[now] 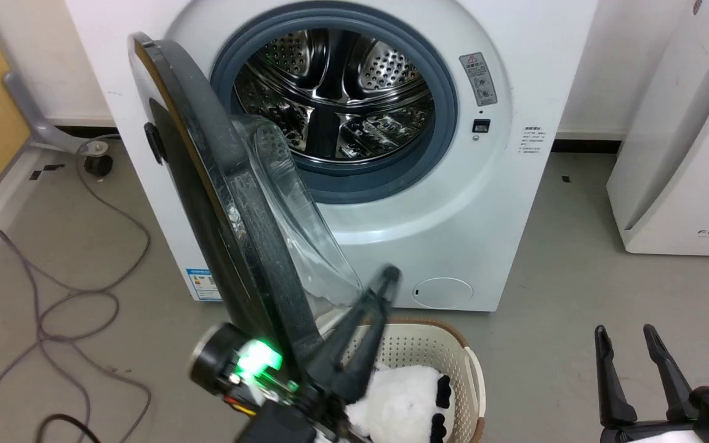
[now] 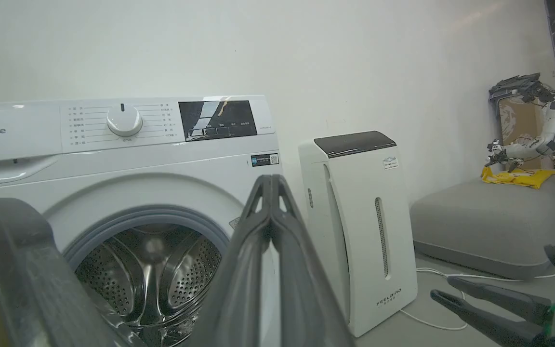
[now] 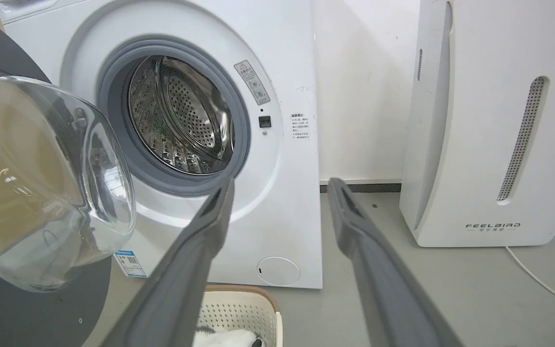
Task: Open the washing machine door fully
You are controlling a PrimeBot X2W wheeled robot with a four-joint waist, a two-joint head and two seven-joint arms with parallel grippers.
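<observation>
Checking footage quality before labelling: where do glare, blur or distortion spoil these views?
Head view: the green light by the left gripper blooms. Left wrist view: the washing machine door looms blurred at the left edge. Right wrist view: the door's glass bowl warps what lies behind.

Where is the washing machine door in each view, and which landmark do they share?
Head view: washing machine door, left of centre, nearly edge-on.
Left wrist view: washing machine door, lower left corner.
Right wrist view: washing machine door, left edge.
Shared landmark: steel drum.
</observation>
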